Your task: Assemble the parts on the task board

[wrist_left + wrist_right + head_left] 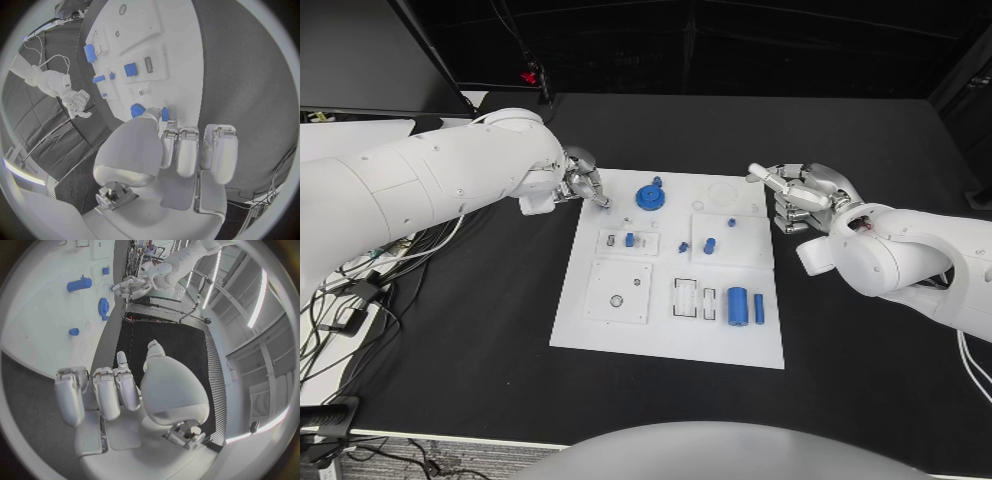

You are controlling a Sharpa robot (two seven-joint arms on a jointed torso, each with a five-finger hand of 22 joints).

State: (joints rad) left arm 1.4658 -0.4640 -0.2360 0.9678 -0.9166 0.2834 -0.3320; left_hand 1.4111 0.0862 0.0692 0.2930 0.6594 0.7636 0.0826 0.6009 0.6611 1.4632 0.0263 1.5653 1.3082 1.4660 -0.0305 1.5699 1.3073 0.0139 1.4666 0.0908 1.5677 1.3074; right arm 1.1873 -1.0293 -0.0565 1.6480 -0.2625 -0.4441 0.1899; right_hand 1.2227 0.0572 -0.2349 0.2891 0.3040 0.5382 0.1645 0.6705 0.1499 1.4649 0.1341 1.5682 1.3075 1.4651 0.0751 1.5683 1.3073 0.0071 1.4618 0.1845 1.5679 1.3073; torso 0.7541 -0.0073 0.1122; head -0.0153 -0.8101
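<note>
One task board [668,335], one blue gear [651,195], two blue cylinders [737,305], two hands.

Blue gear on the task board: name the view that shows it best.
The head view: the blue gear lies unobstructed, seen from above. The right wrist view shows it small and edge-on; in the left wrist view the left hand partly hides it.

Bare black table [473,330] flanks the task board [661,345] on both sides.

Black table [473,330]. Dark monitor [372,55] at far left corner; loose cables [343,290] hang off left edge.
</note>
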